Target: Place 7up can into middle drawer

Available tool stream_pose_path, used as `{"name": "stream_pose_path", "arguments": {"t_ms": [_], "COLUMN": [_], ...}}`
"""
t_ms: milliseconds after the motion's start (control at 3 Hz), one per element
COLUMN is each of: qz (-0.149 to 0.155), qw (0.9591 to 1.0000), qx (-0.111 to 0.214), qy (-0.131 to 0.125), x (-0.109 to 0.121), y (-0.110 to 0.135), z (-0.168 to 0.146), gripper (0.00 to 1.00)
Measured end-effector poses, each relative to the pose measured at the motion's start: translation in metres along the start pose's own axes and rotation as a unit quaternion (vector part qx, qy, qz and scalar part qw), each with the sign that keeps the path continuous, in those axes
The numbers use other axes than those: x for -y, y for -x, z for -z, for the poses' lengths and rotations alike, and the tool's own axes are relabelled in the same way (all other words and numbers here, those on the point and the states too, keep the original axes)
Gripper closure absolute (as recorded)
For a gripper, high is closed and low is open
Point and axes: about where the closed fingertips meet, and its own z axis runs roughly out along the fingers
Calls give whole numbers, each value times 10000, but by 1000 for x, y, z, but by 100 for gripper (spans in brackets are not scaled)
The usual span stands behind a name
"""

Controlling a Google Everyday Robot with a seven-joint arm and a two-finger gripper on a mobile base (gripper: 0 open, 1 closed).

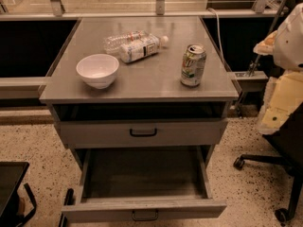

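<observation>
The 7up can (193, 65) stands upright on the right side of the grey cabinet top (142, 86); it is silver and green with a silver top. The middle drawer (144, 208), the lower of the two, is pulled out and open, and its inside looks empty. The drawer front above it (142, 133) is shut. My gripper (280, 103) is at the right edge of the view, to the right of the cabinet, higher than the can and apart from it, holding nothing that I can see.
A white bowl (97, 70) sits on the left of the top. Two clear plastic bottles (135, 45) lie behind it. A cable (217, 27) runs along the back right. An office chair base (265, 161) stands on the floor at right, a black object (12, 188) at bottom left.
</observation>
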Motion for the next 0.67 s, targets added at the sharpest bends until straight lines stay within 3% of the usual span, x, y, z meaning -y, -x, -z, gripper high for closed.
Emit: {"name": "stream_pose_path", "arguments": {"t_ms": [333, 667], "qz": [0, 60], "qw": [10000, 9997], "qx": [1, 221], "qy": [0, -43], "x": [0, 8], "y": [0, 0], "z": [0, 0], "gripper": [0, 0]}}
